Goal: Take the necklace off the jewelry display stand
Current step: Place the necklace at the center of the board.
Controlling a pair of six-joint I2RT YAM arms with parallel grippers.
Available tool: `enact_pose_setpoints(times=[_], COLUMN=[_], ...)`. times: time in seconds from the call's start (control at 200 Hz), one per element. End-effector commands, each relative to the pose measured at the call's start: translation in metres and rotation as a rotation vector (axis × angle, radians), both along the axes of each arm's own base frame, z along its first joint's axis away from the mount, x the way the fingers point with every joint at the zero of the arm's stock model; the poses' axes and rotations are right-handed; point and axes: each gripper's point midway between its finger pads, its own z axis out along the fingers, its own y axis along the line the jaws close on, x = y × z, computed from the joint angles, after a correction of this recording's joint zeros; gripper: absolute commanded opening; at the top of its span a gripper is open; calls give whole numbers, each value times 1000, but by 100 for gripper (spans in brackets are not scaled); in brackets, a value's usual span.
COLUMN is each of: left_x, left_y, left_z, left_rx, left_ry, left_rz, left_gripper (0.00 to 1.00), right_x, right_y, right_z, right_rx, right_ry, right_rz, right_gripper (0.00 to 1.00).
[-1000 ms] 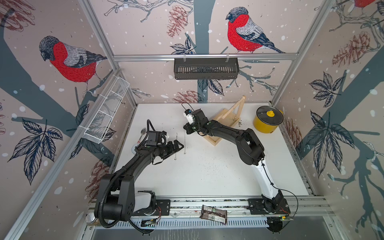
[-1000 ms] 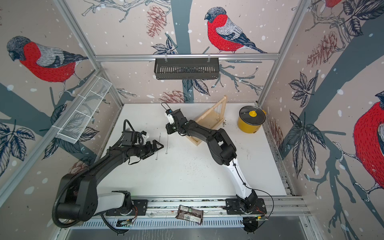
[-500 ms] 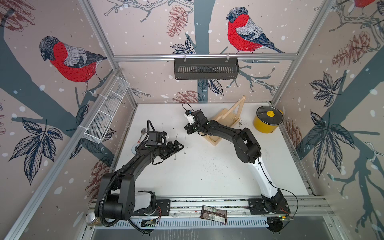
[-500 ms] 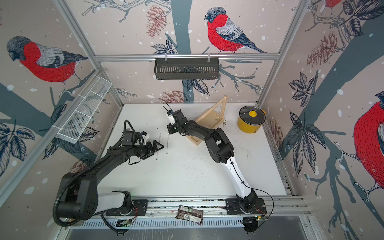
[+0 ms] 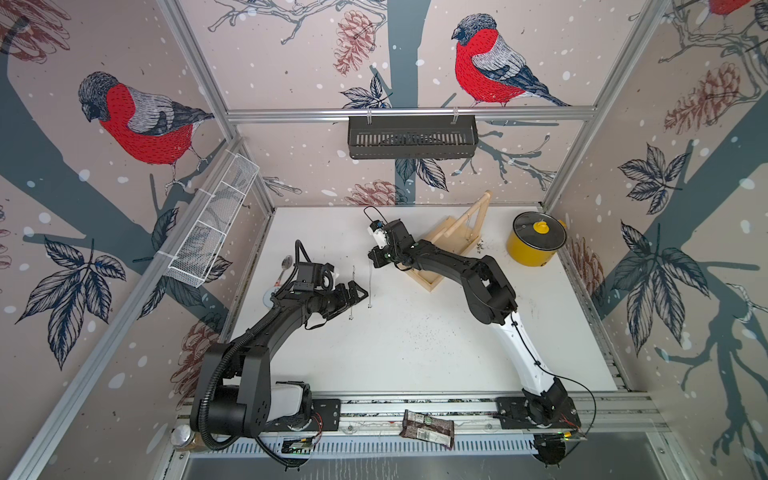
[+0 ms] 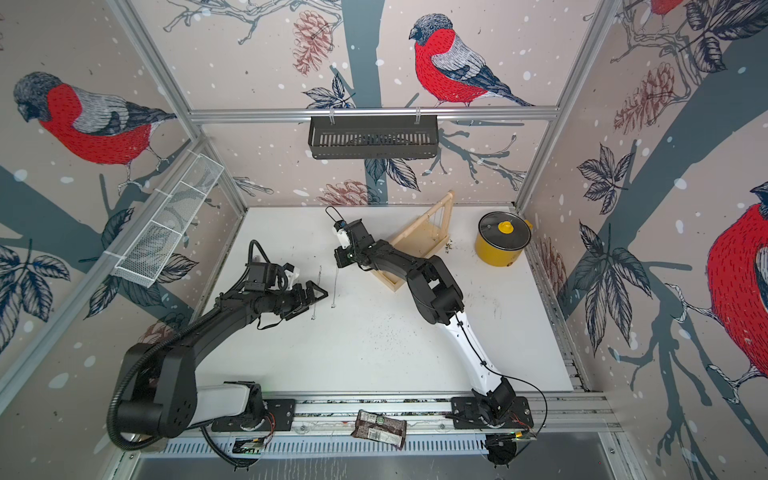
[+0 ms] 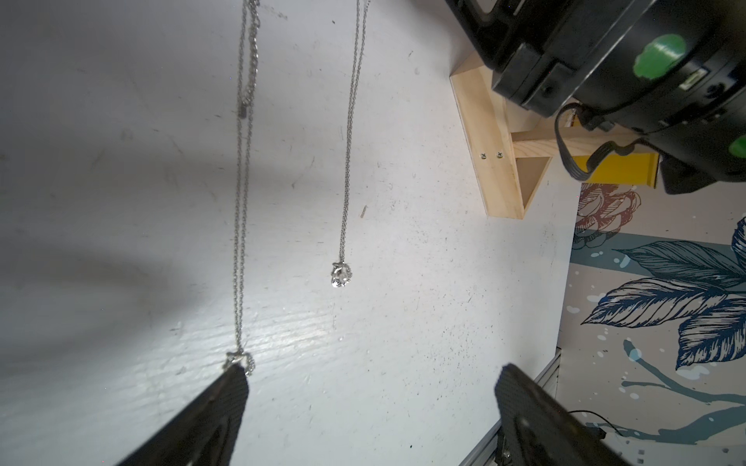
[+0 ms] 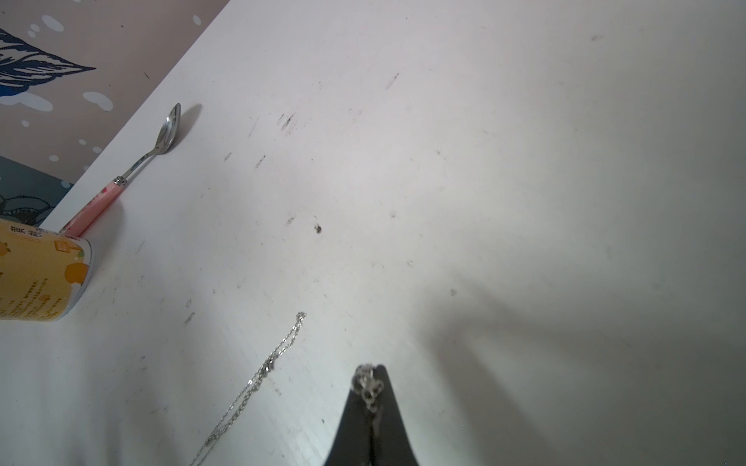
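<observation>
The pale wood jewelry display stand [image 5: 451, 239] [image 6: 415, 245] stands at the back of the table, with thin strands under its crossbar. My right gripper [image 5: 376, 262] [image 6: 340, 264] [image 8: 369, 375] is left of the stand, shut on a silver necklace [image 5: 370, 286] [image 6: 334, 289]. Its chain hangs down to a small pendant [image 7: 341, 276]. A second necklace [image 5: 352, 293] [image 7: 242, 226] [image 8: 258, 375] lies stretched on the table beside it. My left gripper [image 5: 359, 293] [image 6: 321, 296] [image 7: 373, 375] is open with nothing between its fingers. One fingertip [image 7: 236, 379] is at the lying necklace's pendant end.
A yellow pot [image 5: 536, 243] with a lid stands right of the stand. A pink-handled spoon [image 8: 161, 133] [image 5: 286, 264] and a yellow printed cup [image 8: 40, 274] are by the table's left edge. A white wire basket [image 5: 212, 224] and a black rack [image 5: 411, 137] hang on the walls.
The right arm's elbow has drifted slightly left; its gripper and the hanging necklace have hardly moved. The left arm has stayed still and open.
</observation>
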Motion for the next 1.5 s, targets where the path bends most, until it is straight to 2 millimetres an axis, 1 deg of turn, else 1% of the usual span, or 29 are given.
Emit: enact_pose_setpoints(times=[0.0,0.535,0.645,0.95,1.106,1.226,1.496], left_x=[3,3,3,3,3,3,3], left_y=[-2,-3,-3,-4,-5,-5,-6], left_z=[2,1,1,0,0,-1,-1], left_rx=[-7,-15,-17,-24,-28,-27,-30], left_ry=[-22,-18,-19,-15,-14,-15,-15], left_rz=[-12,-17,-19,-24,-26,-27,-29], left_gripper=[97,97,97,97,97,97,97], right_x=[0,9,11,14,16,16,17], right_y=[2,5,5,8,8,8,8], right_z=[0,-14,-13,-22,-23,-26,-32], right_rx=[7,1,5,5,3,-1,-6], right_ry=[8,20,17,29,24,26,29], right_rz=[7,0,-1,-4,-10,-12,-14], right_gripper=[4,5,5,6,6,9,10])
